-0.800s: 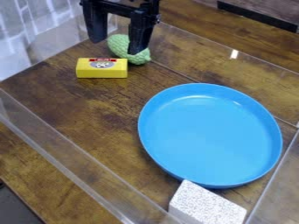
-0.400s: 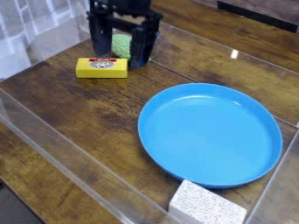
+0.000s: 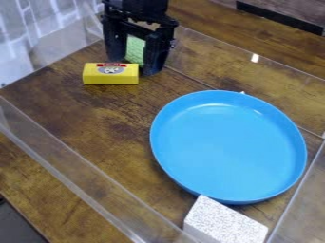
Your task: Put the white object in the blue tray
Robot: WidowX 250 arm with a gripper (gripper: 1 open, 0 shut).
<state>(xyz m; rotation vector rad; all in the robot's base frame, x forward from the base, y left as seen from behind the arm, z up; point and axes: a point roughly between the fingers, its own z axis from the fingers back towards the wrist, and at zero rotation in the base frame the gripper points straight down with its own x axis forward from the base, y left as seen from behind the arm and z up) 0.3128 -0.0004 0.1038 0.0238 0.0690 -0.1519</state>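
Gripper [image 3: 137,52] sits at the far-left part of the desk [image 3: 76,133], fingers spread wide apart w/ nothing clamped, straddling the green bumpy object [image 3: 132,45]. I see the yellow labelled block [image 3: 110,73] just beside it, toward the left edge. White object [image 3: 223,222] lies at the near edge, touching or nearly touching the blue tray [image 3: 229,145] rim, outside it. Tray fills the right half.
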